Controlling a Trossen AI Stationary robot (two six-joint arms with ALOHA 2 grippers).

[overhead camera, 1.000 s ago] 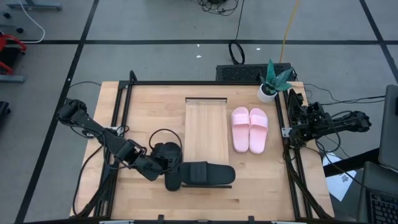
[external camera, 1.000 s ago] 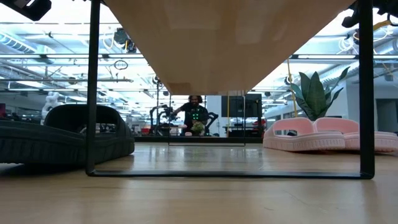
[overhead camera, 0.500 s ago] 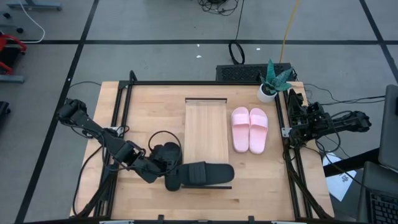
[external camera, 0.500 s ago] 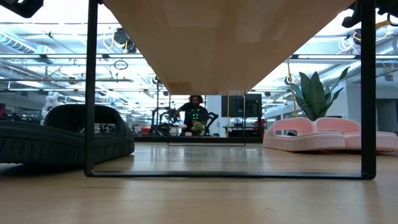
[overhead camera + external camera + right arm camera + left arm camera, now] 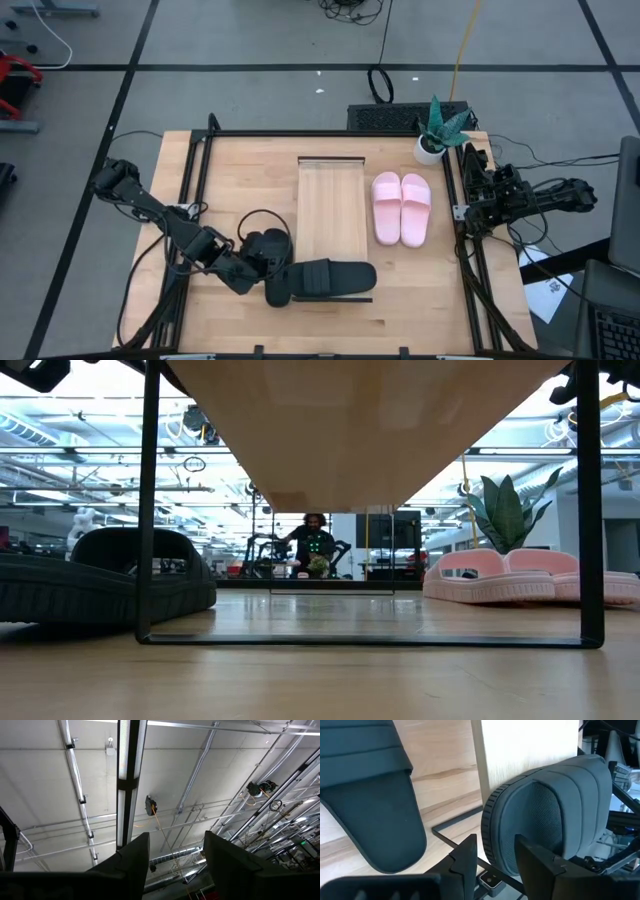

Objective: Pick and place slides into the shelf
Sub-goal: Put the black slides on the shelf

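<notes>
Black slide (image 5: pixel 322 280) lies crosswise over shelf (image 5: pixel 333 205) end.

Light-wood shelf (image 5: pixel 333 212) lengthwise at table centre; pink slide pair (image 5: pixel 401 208) soles-down just right of it; black slide (image 5: pixel 322 280) across its near end; second black slide (image 5: pixel 268 246) just left.

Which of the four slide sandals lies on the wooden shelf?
The matte black slide sandal lying across the light wood shelf's near end; the other three rest on the tabletop.
</notes>
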